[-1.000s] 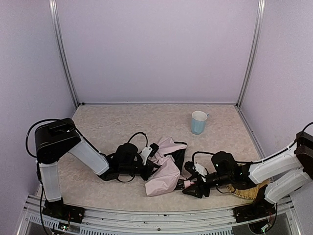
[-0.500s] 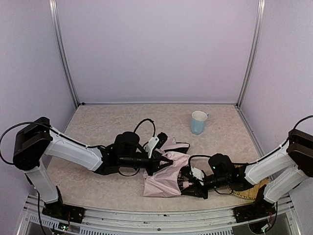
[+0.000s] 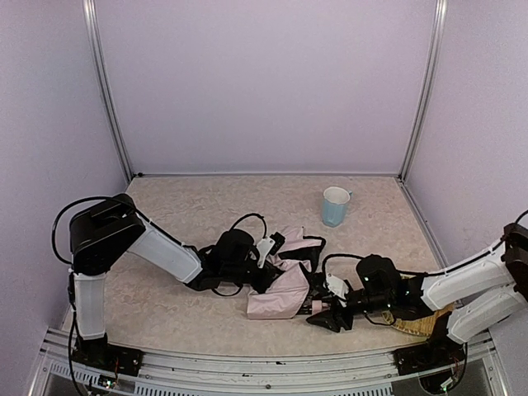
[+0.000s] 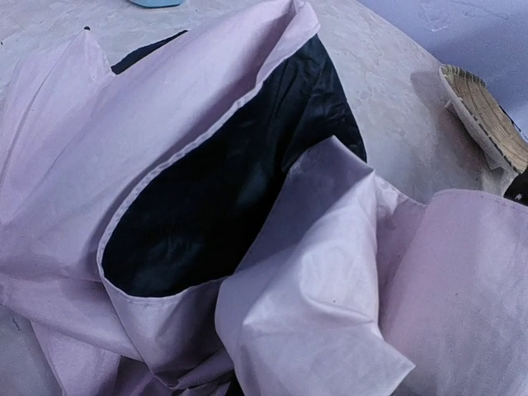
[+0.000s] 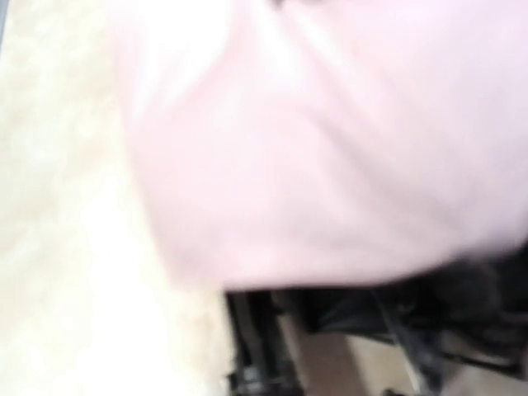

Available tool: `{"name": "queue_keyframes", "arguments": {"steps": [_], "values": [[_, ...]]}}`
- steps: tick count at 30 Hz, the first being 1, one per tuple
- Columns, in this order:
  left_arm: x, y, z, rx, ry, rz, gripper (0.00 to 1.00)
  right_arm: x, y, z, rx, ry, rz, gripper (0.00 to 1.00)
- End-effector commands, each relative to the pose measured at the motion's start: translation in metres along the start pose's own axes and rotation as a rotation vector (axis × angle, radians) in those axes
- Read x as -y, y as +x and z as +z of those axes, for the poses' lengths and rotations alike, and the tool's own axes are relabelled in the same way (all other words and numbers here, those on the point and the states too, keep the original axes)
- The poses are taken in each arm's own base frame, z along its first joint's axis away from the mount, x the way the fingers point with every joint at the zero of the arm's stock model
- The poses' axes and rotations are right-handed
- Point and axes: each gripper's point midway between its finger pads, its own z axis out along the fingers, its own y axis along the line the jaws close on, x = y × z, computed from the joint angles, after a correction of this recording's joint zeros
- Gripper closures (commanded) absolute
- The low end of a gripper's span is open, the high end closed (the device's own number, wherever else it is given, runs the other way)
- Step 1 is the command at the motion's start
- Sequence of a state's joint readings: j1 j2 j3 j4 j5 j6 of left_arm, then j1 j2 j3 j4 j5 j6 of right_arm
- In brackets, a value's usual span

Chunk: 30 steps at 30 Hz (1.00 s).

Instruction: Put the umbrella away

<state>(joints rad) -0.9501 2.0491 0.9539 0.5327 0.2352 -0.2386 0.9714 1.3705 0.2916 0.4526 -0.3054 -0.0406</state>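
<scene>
The umbrella (image 3: 285,285) lies crumpled on the table (image 3: 181,206) between the two arms, near the front edge, well short of the cup (image 3: 336,206) behind it. Over the last second the bundle has been drawn in: its loose pink spread toward the left has shrunk, and it now sits as a heap about as wide as before, shifted slightly toward the right arm. The left arm has pulled its elbow back up while its wrist stayed at the fabric. I judge this to be gathering work. The canopy is being coaxed closed, but it is far from wrapped, so putting it away is still some way off.

From the left wrist, the umbrella (image 4: 330,272) is thin, matte pink cloth with soft creases and a stitched hem, folded over a pocket of slightly glossy black lining. It is limp stuff that will slump rather than hold a fold. The woven tray (image 4: 487,115) shows a ribbed, curved rim at the right.

The left gripper (image 3: 267,266) is buried in the folds, and I cannot tell how its fingers stand. The right gripper (image 3: 320,308) sits at the near end of the bundle. Its own camera gives only a blur of pink — the umbrella (image 5: 313,140) pressed close — so its grip cannot be told.
</scene>
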Motion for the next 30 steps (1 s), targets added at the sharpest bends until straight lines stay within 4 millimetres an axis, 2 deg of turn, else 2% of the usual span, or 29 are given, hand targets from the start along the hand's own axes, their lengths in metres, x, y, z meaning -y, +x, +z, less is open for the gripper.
{"name": "queue_keyframes", "arguments": {"steps": [1,3,7,10,12,15,18,21,25,30], "values": [[-0.026,0.060,0.000,-0.147,-0.122,0.007,1.00,0.020,-0.034,-0.026,0.061,0.151,0.027,0.28],[-0.028,0.063,-0.001,-0.152,-0.126,0.010,1.00,0.027,-0.051,-0.043,0.102,0.220,0.022,0.16],[-0.023,0.062,0.001,-0.149,-0.099,0.018,1.00,0.016,-0.086,-0.065,0.190,0.251,-0.112,0.12],[-0.021,0.061,0.001,-0.146,-0.088,0.021,1.00,0.000,-0.104,-0.062,0.201,0.236,-0.267,0.12],[-0.021,0.061,0.001,-0.148,-0.088,0.030,1.00,-0.010,-0.109,-0.047,0.165,0.212,-0.365,0.11],[-0.021,0.059,0.000,-0.148,-0.090,0.034,1.00,-0.019,-0.099,-0.010,0.024,0.181,-0.480,0.10],[-0.021,0.059,0.000,-0.150,-0.086,0.040,1.00,-0.019,-0.080,0.025,-0.138,0.175,-0.558,0.09],[-0.021,0.061,0.000,-0.158,-0.083,0.045,1.00,-0.017,-0.066,0.052,-0.223,0.150,-0.608,0.08],[-0.022,0.064,0.000,-0.167,-0.081,0.049,1.00,-0.004,-0.047,0.068,-0.319,0.189,-0.618,0.09],[-0.020,0.066,-0.001,-0.170,-0.066,0.056,1.00,0.009,-0.006,0.076,-0.445,0.206,-0.561,0.15]]}}
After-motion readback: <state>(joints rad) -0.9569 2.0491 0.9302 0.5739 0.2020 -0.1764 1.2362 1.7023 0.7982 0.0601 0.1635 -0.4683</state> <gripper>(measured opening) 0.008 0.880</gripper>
